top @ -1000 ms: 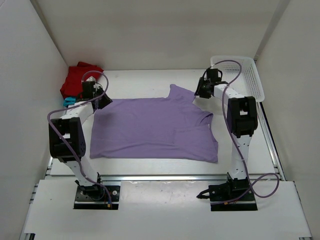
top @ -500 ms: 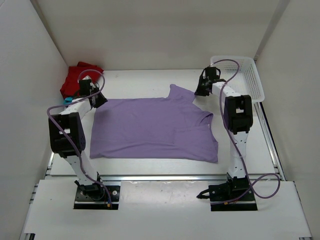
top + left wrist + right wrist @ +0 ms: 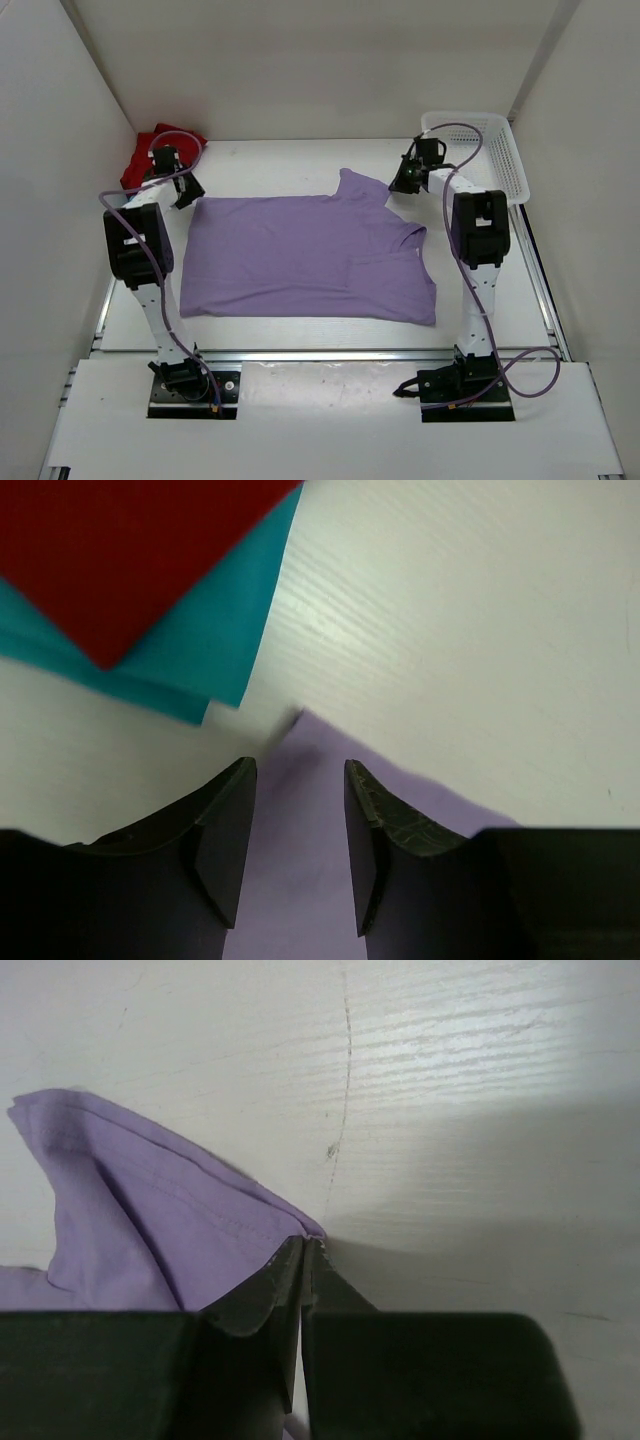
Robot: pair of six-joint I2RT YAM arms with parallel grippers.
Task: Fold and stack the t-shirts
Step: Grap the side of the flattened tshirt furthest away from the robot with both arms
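Two wrist views reveal right gripper (image 3: 303,1255) pinching lilac shirt (image 3: 140,1230), left gripper (image 3: 298,810) parted.

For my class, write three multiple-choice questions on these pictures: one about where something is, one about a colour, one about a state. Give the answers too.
1. Where on the table is the basket?
A. far right corner
B. far left corner
C. near edge, middle

2. What colour is the shirt lying over the teal shirt?
A. white
B. red
C. purple

3. How are the jaws of the right gripper?
A. wide open over bare table
B. shut on the basket
C. shut on the purple shirt

Answers:
1 A: the top view shows it against the far right walls.
2 B: in the left wrist view the red shirt covers the teal one.
3 C: the right wrist view shows the jaws pressed together on a purple fold.
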